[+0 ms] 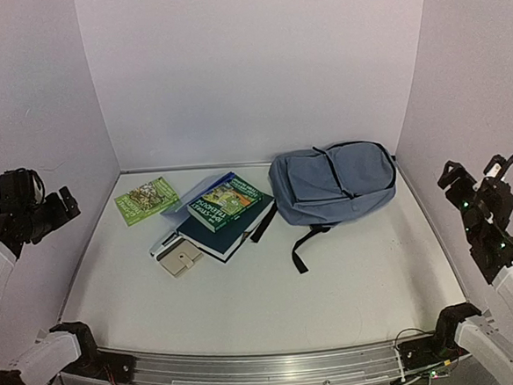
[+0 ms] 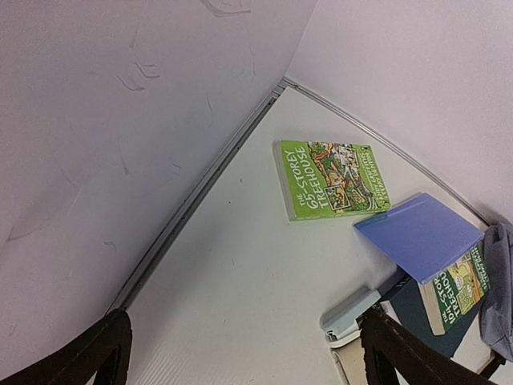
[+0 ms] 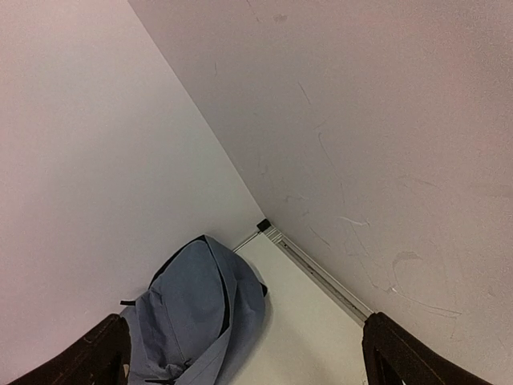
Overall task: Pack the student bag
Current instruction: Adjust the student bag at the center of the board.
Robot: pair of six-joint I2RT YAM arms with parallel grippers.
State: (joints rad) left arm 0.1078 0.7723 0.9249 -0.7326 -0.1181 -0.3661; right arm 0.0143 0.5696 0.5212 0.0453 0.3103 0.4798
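The student bag, a grey-blue backpack with black zippers, lies flat at the back right of the table, and a black strap trails toward the front. In the right wrist view the bag shows at the lower left, near the back corner. My left gripper is raised by the left wall, open and holding nothing; its dark fingers frame part of the table. By the right wall my right gripper hangs open and empty, well above the table.
Left of the bag sits a pile: a green paperback, a blue folder, a second green book on a dark teal book, a grey stapler-like item and a beige pouch. Walls enclose three sides.
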